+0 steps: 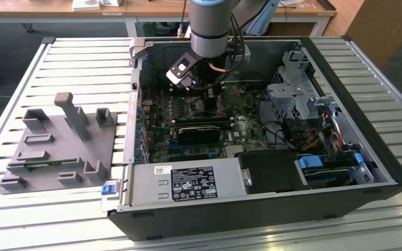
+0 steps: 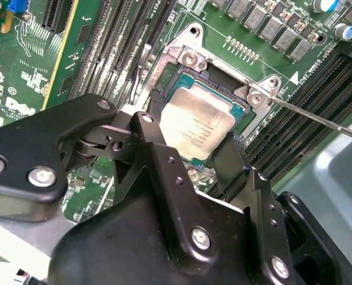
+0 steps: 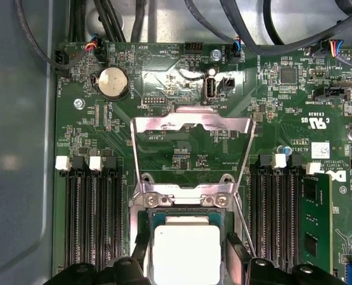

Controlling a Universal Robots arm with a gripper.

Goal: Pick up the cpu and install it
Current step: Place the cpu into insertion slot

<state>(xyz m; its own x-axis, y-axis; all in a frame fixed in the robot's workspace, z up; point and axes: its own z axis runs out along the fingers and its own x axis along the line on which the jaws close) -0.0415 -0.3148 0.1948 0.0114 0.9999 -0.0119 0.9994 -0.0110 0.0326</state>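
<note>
Cpu (image 3: 186, 252) between the fingers of the open claw (image 2: 193, 135), in the open socket (image 3: 181, 200), edges squared to its frame.

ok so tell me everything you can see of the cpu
The cpu is a flat square chip with a pale, shiny metal top bearing faint print and a thin darker rim. It lies flat in the open socket on the green motherboard, with the metal load plate folded open beyond it. The claw sits right over it; whether they touch is unclear.
</note>
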